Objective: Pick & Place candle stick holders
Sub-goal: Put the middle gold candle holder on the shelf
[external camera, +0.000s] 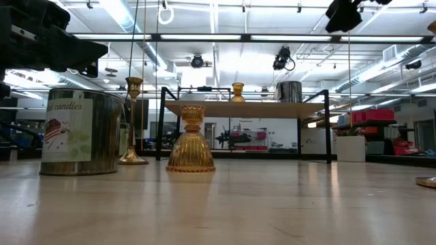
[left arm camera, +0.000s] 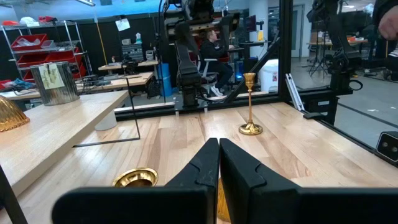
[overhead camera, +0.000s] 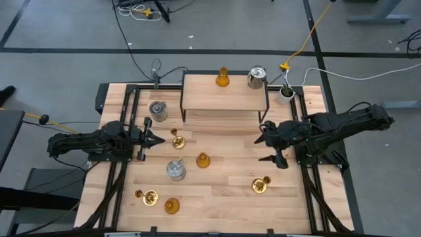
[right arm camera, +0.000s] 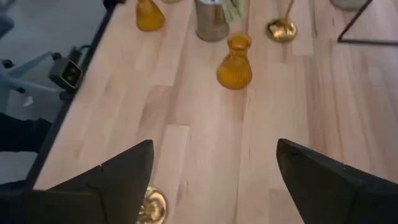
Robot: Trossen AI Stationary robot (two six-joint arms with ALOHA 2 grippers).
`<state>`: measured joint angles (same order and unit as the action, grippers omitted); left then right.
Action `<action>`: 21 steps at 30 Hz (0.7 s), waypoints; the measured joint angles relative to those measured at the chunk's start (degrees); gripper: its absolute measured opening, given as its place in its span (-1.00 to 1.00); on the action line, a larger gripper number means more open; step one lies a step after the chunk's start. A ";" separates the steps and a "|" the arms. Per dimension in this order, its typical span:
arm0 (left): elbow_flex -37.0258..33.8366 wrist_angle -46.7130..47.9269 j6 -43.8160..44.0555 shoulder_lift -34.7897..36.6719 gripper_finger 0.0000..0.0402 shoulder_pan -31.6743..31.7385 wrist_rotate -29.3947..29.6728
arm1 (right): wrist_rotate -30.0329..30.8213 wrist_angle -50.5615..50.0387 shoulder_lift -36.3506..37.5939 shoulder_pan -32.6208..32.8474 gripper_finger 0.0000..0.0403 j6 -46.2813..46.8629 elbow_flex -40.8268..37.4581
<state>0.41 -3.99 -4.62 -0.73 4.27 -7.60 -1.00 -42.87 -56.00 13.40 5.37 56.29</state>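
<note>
Candle stick holders stand upright on their bases on the wooden table [overhead camera: 223,197]. They are two silvery cylinders [overhead camera: 158,110] [overhead camera: 175,170], two amber ones [overhead camera: 202,160] [overhead camera: 172,206] and three brass ones [overhead camera: 177,140] [overhead camera: 260,185] [overhead camera: 150,196]. Another amber holder [overhead camera: 222,79] and another silvery cylinder [overhead camera: 256,76] stand on the small raised shelf [overhead camera: 204,99] at the far side. My left gripper [overhead camera: 158,139] is shut and holds nothing, level at the left, just short of a brass holder [left arm camera: 135,179]. My right gripper [overhead camera: 264,149] hangs open above bare table at the right, tilted down, with nothing between its fingers [right arm camera: 124,180].
A white pot with a green plant [overhead camera: 285,92] stands at the shelf's far right corner. The shelf's thin black legs [overhead camera: 264,112] reach down to the table. Dark frame rails run along the table's left and right sides. Bare wood lies between the right gripper and the middle amber holder [right arm camera: 234,62].
</note>
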 joint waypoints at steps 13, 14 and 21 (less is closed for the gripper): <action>0.01 0.02 -0.02 0.00 -0.91 -0.02 0.00 | -3.57 -1.10 1.27 5.63 0.70 -0.24 0.00; 0.00 0.00 -0.01 0.00 -0.91 0.00 0.00 | -3.57 -1.22 1.08 6.08 0.70 -0.24 0.00; 0.01 0.02 0.00 0.00 -0.91 -0.02 0.00 | -3.58 -1.44 -2.01 9.75 0.70 -1.83 0.00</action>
<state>0.42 -3.97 -4.63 -0.73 4.25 -7.60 -4.58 -44.31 -58.01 23.15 3.54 56.29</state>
